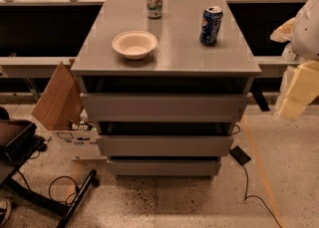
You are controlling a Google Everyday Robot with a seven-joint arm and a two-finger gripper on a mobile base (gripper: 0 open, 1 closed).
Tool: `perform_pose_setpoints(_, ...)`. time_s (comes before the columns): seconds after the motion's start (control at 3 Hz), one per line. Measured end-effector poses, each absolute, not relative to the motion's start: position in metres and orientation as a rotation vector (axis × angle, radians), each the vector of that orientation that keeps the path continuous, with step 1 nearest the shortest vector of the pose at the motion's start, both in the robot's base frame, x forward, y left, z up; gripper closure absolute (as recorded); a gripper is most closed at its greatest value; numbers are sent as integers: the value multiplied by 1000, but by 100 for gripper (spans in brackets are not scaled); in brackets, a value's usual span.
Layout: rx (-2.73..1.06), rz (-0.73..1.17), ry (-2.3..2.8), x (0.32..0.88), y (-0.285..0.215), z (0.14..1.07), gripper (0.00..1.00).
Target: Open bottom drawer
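The grey cabinet [167, 57] stands in the middle of the view with three flat, handle-less drawer fronts. The bottom drawer [163, 167] is the lowest and narrowest-looking panel, just above the floor, and it looks pushed in. The middle drawer [164, 146] and the top drawer [163, 107] sit above it. My gripper [295, 95] shows as cream-coloured parts at the right edge, below the white arm shell [306, 28]. It is to the right of the cabinet at about the top drawer's height and well apart from the bottom drawer.
On the cabinet top stand a white bowl [134, 44], a green can [154, 1] and a blue can [211, 25]. A cardboard box [57, 97] leans at the left. A black power brick with a cable [240, 156] lies at the lower right. A black stand base [50, 192] is at the lower left.
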State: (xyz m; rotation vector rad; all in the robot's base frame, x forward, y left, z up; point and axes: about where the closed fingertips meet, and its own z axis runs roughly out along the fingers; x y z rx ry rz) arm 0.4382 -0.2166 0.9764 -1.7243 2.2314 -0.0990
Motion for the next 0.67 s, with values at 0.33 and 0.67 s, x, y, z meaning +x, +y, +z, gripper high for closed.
perform_pose_setpoints(0.33,-1724,-99,2231,438,-217,976,0)
perform_pose_setpoints(0.67,-1677,-36,2242,447,-214,951,0)
